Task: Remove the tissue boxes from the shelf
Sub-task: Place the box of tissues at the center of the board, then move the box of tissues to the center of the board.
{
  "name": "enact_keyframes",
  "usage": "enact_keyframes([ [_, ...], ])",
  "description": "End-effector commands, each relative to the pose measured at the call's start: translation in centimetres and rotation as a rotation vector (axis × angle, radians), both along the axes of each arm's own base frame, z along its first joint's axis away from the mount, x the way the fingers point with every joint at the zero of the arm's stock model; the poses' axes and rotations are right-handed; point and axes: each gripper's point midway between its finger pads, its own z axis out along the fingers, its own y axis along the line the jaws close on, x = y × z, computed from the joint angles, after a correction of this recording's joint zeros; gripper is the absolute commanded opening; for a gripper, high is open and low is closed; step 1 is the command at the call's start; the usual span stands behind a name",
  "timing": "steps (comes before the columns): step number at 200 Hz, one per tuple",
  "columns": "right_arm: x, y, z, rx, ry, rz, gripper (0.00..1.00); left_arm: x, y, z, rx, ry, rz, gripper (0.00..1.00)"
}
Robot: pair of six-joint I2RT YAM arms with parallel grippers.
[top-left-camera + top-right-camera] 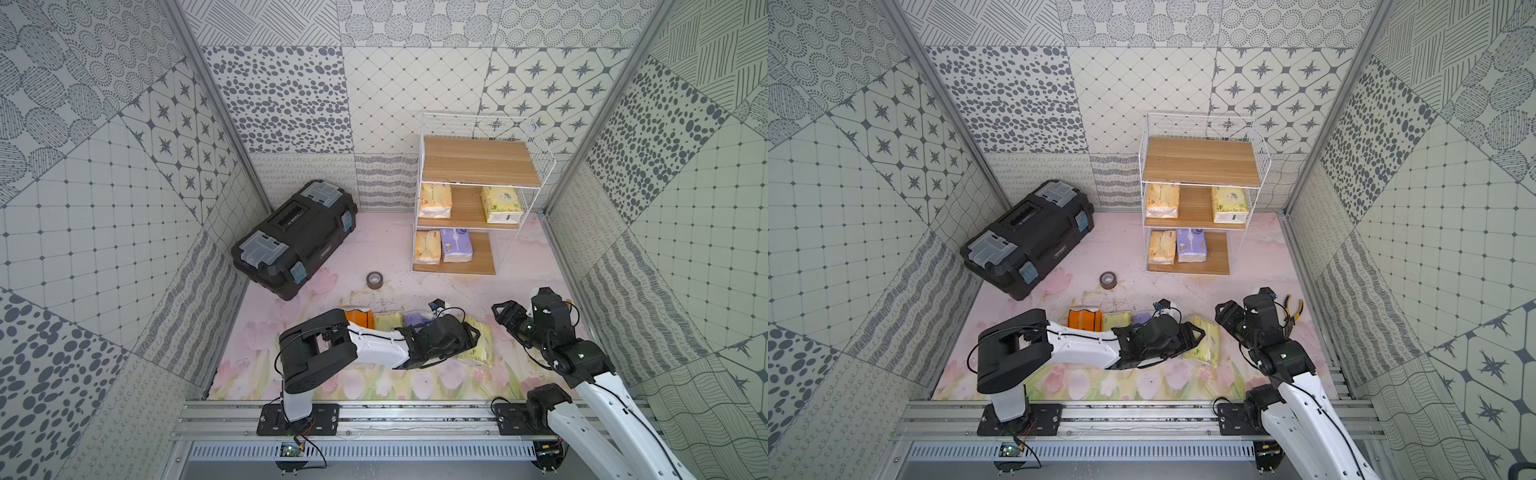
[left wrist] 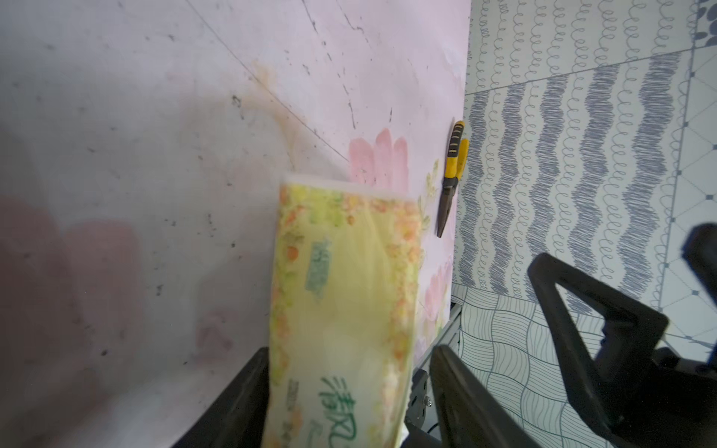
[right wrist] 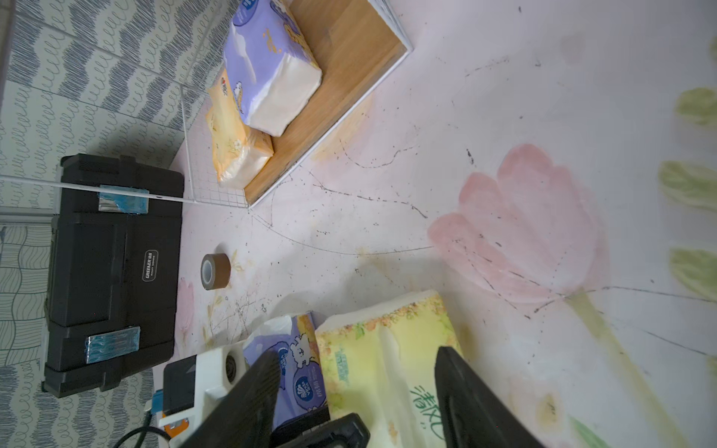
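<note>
Tissue pack (image 3: pixel 382 349), green 清风 lettering, toolbox (image 3: pixel 112 271) branded GREENER

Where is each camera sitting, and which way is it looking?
Top views: high over the robot's base, looking down at the shelf, toolbox and floor; left arm and right arm show.
Left wrist: on the left arm, looking past its own left gripper at a yellow-green pack and pliers.
Right wrist: on the right arm, looking past its own right gripper toward the shelf and tape roll.
Shared: both wrist views show that yellow-green pack.
</note>
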Motion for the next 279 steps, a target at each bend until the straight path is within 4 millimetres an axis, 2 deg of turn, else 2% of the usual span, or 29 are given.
enact_keyframes([
  [1,0.6,0.4,-0.3,0.032,-0.012,0.000,0.67,0.2,2.3,-0.5,0.091,-0.022,0.082,0.74],
  [41,0.5,1.7,-2.8,0.071,0.062,0.047,0.67,0.1,6.6,3.4,0.213,-0.164,0.203,0.84],
  [52,0.5,2.3,-3.7,0.088,0.090,0.064,0.70,0.2,7.8,4.2,0.227,-0.177,0.236,0.87],
  [95,0.4,4.1,-6.1,0.161,0.157,0.124,0.72,0.4,11.0,5.2,0.224,-0.215,0.274,0.89],
  [124,0.3,6.0,-6.7,0.210,0.182,0.219,0.61,0.7,12.9,6.1,0.225,-0.241,0.278,0.88],
  [149,0.1,6.5,-7.1,0.152,0.225,0.286,0.58,1.4,14.1,6.9,0.228,-0.244,0.261,0.87],
  [185,0.2,7.8,-8.1,0.158,0.244,0.330,0.54,1.5,15.1,7.9,0.244,-0.261,0.253,0.87],
  [248,0.9,13.0,-8.4,0.197,0.240,0.402,0.51,1.5,15.8,8.1,0.196,-0.238,0.269,0.86],
  [279,0.8,15.2,-8.7,0.213,0.266,0.401,0.47,1.3,16.8,8.1,0.193,-0.232,0.294,0.86],
])
